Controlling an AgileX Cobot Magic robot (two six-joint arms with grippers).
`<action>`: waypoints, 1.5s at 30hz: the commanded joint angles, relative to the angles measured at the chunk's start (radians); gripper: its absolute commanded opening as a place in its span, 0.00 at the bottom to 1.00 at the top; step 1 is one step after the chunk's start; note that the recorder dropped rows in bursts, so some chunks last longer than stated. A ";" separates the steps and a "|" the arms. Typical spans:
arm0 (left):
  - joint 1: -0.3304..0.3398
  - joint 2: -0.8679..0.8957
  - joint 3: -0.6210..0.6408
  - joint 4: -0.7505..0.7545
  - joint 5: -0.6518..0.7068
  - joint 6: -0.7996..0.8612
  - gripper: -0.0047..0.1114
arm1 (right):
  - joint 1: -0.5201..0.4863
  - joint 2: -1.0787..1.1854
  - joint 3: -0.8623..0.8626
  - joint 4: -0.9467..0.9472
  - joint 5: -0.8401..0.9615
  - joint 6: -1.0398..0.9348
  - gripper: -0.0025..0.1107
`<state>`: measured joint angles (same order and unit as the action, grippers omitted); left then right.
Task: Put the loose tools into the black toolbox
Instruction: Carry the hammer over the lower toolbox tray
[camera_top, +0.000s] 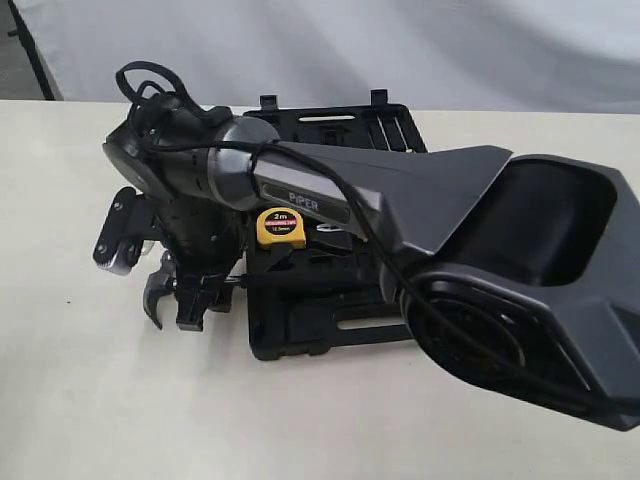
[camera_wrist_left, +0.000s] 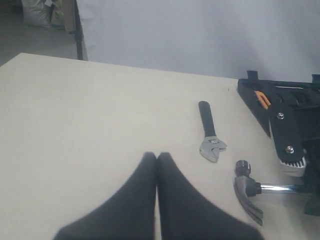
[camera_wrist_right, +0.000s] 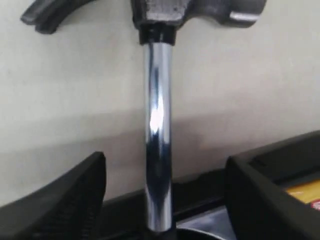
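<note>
Right pincer (camera_wrist_right: 164, 162): open. Fingers straddle the chrome shaft of the hammer (camera_wrist_left: 246, 189) just below its head, with a gap on both sides and no contact visible.

Hammer: the head is off the black toolbox (camera_top: 330, 340), just outside its left edge and low at the worktop (camera_top: 110, 400). I can't tell whether it rests there or is slightly lifted. The shaft crosses the toolbox rim and the black handle runs inward over the near half.

Left pincer (camera_wrist_left: 156, 156): closed, fingertips touching, holding nothing. It sits above bare worktop, well apart from the toolbox.

Wrench (camera_wrist_left: 210, 134): flat on the worktop outside the toolbox, on the same side as the hammer head. It's near the toolbox but not touching it. Its jaw end faces the hammer head and its black handle points away from it.

Toolbox: lies open, both halves flat. The yellow tape measure (camera_top: 282, 227) sits inside, about mid-box, next to the right arm's forearm. The orange-handled utility knife is in a recess near the corner closest to the wrench.

In the exterior view the right arm covers much of the toolbox interior.
</note>
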<state>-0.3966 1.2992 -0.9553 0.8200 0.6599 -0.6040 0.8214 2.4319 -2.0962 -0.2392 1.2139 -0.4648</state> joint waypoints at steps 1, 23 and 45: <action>0.003 -0.008 0.009 -0.014 -0.017 -0.010 0.05 | -0.019 -0.002 0.004 0.047 -0.055 0.057 0.52; 0.003 -0.008 0.009 -0.014 -0.017 -0.010 0.05 | -0.225 -0.611 0.616 0.247 -0.245 -0.193 0.02; 0.003 -0.008 0.009 -0.014 -0.017 -0.010 0.05 | -0.299 -0.532 0.948 0.448 -0.616 -0.609 0.02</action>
<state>-0.3966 1.2992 -0.9553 0.8200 0.6599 -0.6040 0.5282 1.8823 -1.1489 0.2048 0.6325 -1.0522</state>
